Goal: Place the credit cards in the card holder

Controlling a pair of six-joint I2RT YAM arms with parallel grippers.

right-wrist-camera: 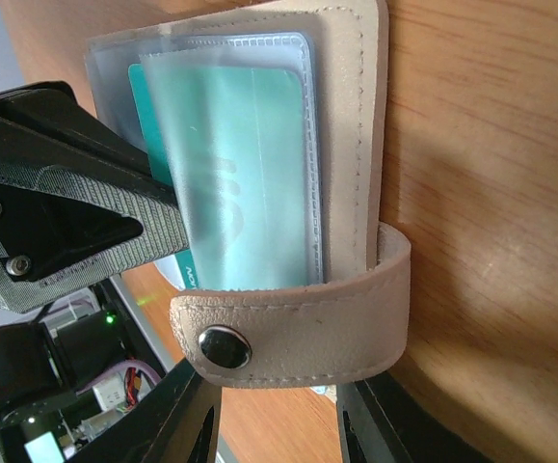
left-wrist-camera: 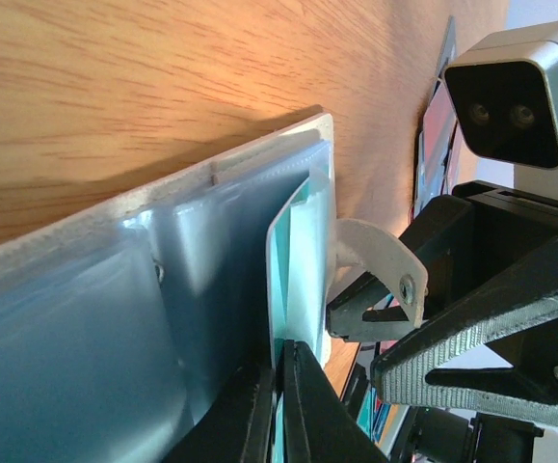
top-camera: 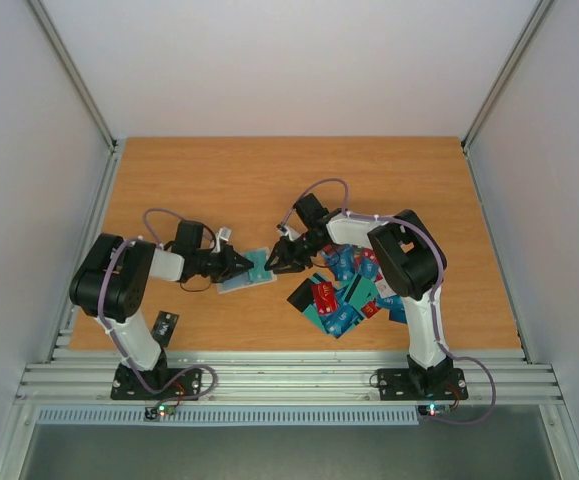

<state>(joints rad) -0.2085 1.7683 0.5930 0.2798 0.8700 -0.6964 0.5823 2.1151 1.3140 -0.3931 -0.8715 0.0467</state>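
The cream card holder (top-camera: pixel 245 279) lies open on the table between the arms, its clear sleeves (left-wrist-camera: pixel 115 318) spread out. My left gripper (left-wrist-camera: pixel 280 386) is shut on the edge of a teal credit card (right-wrist-camera: pixel 153 116) that sits partly inside a sleeve. My right gripper (right-wrist-camera: pixel 279 388) is at the holder's clasp end, open. The clasp strap (right-wrist-camera: pixel 288 333) curls across its fingertips, and bare wood shows in the gap. More credit cards (top-camera: pixel 347 292), teal, blue, red and black, lie heaped under the right arm.
The wooden table (top-camera: pixel 219 180) is walled in white at the back and sides. A ribbed aluminium rail (top-camera: pixel 289 378) runs along the near edge, where both arm bases are bolted. The two grippers stand almost tip to tip over the holder.
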